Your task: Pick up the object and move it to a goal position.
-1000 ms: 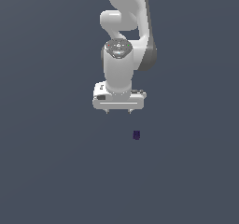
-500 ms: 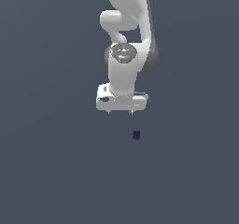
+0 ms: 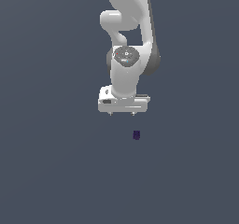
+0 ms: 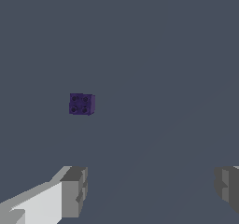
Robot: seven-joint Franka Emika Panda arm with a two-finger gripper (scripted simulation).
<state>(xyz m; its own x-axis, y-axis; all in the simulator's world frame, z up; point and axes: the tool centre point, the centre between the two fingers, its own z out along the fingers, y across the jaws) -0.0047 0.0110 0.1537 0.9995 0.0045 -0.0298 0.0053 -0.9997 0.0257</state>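
In the exterior view, the white arm [image 3: 128, 36] comes down from the top edge and ends in a broad white claw [image 3: 122, 114] that points downward over a plain dark grey worktop [image 3: 51, 162]. Only two short finger stubs show below the claw's body, one near each end. A little toward the exterior view's right and lower in that picture, the dark purple block [image 3: 136, 135] sits by itself on the worktop, near the claw but not touching it and not between its fingers.

In the wrist view, the fingers [image 4: 73, 190] stand wide apart, one at each side of the picture, with bare worktop in the gap between them, so the claw is spread and holds nothing. The block [image 4: 82, 104] lies beyond the fingertips, well clear of both, closer in line with the white and grey finger than with the other. Four small round dimples mark the face of the block that shows.
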